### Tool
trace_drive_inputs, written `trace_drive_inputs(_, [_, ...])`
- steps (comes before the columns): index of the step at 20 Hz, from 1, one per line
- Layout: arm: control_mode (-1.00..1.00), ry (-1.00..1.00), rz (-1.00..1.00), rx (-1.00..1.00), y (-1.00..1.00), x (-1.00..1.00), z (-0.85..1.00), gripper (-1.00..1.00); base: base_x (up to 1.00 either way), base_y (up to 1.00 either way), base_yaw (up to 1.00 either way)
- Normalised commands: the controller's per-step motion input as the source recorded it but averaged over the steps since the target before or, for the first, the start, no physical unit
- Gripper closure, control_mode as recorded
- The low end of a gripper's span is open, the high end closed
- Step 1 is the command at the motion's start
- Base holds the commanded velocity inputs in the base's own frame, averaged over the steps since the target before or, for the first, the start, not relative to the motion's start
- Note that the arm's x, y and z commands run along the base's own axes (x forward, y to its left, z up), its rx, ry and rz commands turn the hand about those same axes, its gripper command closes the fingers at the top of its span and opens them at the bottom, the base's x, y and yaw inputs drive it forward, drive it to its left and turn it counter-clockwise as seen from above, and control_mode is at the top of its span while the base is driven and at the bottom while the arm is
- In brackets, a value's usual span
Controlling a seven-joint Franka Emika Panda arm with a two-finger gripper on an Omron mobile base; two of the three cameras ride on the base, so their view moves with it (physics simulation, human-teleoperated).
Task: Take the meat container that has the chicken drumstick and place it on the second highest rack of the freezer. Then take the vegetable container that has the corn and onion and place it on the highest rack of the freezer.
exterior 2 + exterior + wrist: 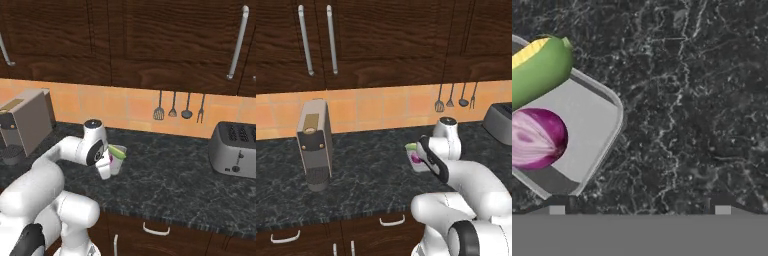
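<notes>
The vegetable container (587, 125) is a shallow grey tray on the dark counter. It holds the corn (537, 75), in a green husk, and a purple onion (537, 139). My gripper (639, 210) hangs open above the counter, with nothing between its fingertips (557, 210). The tray lies off to the left in the hand view, its near corner by the left tip. From the base, the container (415, 156) (117, 161) peeks out beside my wrist, with the corn (118, 150) sticking over its rim. The meat container, chicken drumstick and freezer are out of view.
A grey coffee machine (315, 150) (22, 125) stands on the counter to the left. A toaster (235, 149) (499, 122) sits at the right. Utensils (180, 107) hang on the tiled wall under dark wall cabinets. Drawers (391, 222) run below the counter's front edge.
</notes>
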Motion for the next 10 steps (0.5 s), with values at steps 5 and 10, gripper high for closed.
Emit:
trace_drive_inputs(5, [-1.00, 0.12, -0.09, 0.07, -0.12, 0.83, -0.34, -1.00, 0.00, 0.00, 0.00])
trace_drive_inputs(10, [-1.00, 0.10, -0.08, 0.07, -0.09, 0.49, -0.33, -1.00, 0.00, 0.00, 0.00])
